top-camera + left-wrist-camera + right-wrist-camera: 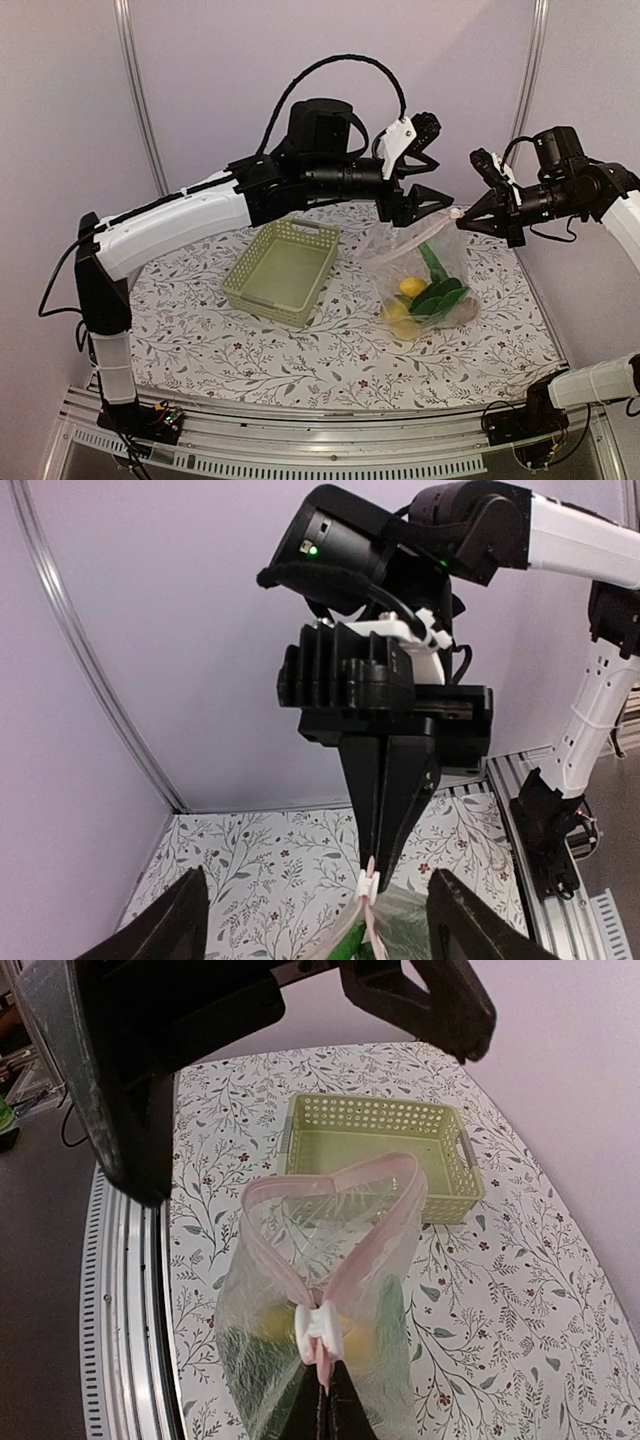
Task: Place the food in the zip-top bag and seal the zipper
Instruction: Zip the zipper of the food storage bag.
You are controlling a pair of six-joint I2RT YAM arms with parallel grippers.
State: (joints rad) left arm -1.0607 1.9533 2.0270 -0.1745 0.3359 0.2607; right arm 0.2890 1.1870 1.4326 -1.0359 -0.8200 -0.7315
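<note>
One thin pinch holds the bag [420, 262] up: the right gripper [462, 214], pressed together, grips the zipper [345, 1175] end just beside its white slider [318, 1328]; the left gripper [436, 163] stands spread near the mouth, holding nothing; the food [425, 297] lies low inside, near the bench [200, 330]. Risk, in my judgement: the mouth gapes in a loop, so the strip may slip out or the slider may jam.

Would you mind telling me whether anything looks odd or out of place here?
Only the bag: the right gripper pinches one end of its zipper, whose pink strips gape apart in a loop. Nothing has spilled.
</note>
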